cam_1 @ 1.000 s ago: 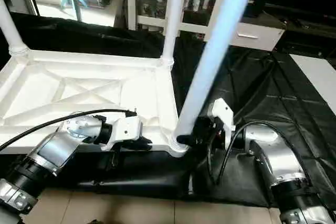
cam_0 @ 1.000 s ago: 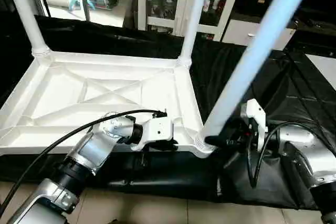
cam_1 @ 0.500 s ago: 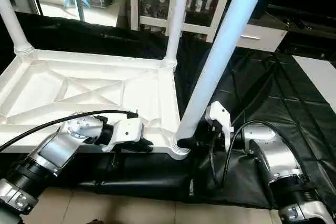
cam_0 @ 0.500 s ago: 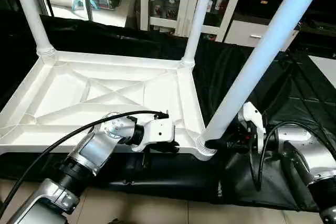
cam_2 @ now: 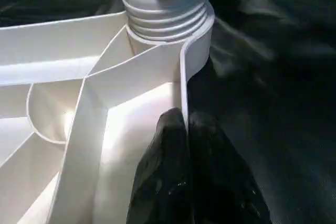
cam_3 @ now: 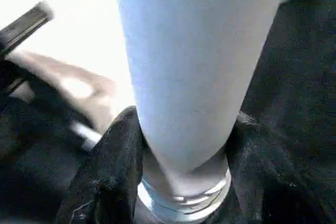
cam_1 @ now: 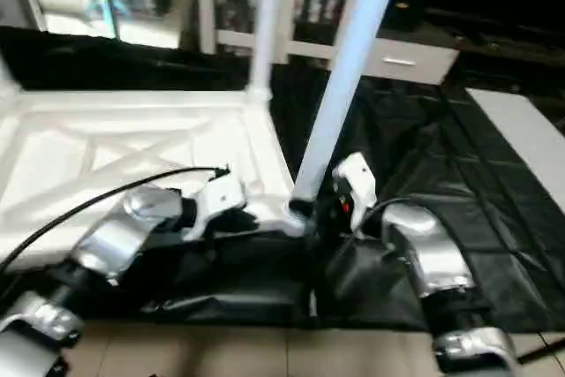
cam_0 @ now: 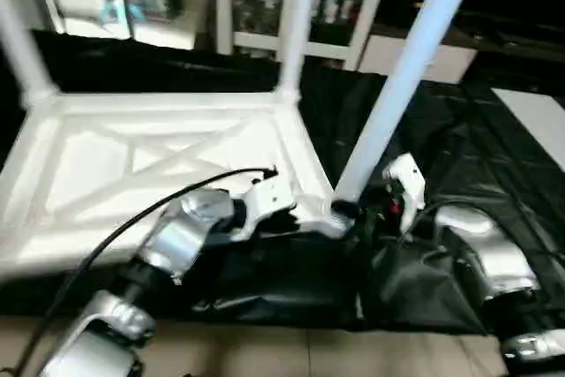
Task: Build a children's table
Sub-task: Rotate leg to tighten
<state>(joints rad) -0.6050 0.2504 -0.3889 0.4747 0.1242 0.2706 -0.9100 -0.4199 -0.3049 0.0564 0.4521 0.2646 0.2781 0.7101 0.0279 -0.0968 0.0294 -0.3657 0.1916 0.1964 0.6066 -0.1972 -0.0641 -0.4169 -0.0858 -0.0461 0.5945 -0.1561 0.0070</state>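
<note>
Against ribbed plastic top (cam_0: pixel 132 156), smooth tube leg (cam_0: pixel 402 86) rises.

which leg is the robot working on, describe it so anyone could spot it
Find the upside-down white table top on the black sheet. At its near corner by the right gripper stands one leg, leaning, gripped at its base; the other legs stand at the far corners.
</note>
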